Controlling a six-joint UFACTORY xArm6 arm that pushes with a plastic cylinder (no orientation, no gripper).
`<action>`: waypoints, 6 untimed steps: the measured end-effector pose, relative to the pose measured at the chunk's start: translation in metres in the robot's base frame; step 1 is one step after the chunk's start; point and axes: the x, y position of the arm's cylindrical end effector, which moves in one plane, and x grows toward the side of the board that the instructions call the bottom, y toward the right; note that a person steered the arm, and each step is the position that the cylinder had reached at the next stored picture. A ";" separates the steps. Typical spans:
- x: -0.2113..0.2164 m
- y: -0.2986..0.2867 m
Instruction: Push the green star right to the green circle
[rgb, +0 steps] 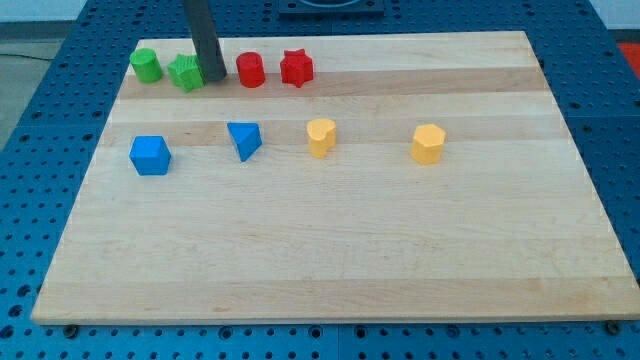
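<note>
Green star-shaped block (185, 73) sits near the top left corner of the pale wooden table (330, 260), with the green round block (146, 65) just beside it toward the view's left, a narrow strip of wood showing between them. My tip (215, 77), the lower end of the straight dark rod, rests against the star's right side, between the star and the red round block (250, 70). I have no fingers to open or close, only the rod end. A red star-shaped block (296, 67) stands just right of the red round one, along the table's top edge. Lower down, a row runs across the middle: a blue cube-like block (150, 155) toward the left edge, a blue triangular block (244, 139), a yellow heart-like block (320, 136), and a yellow six-sided block (428, 143) toward the right edge, all well apart from one another. The table lies on a blue perforated base (40, 120).
</note>
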 end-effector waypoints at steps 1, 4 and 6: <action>-0.011 0.067; 0.021 -0.020; 0.019 -0.059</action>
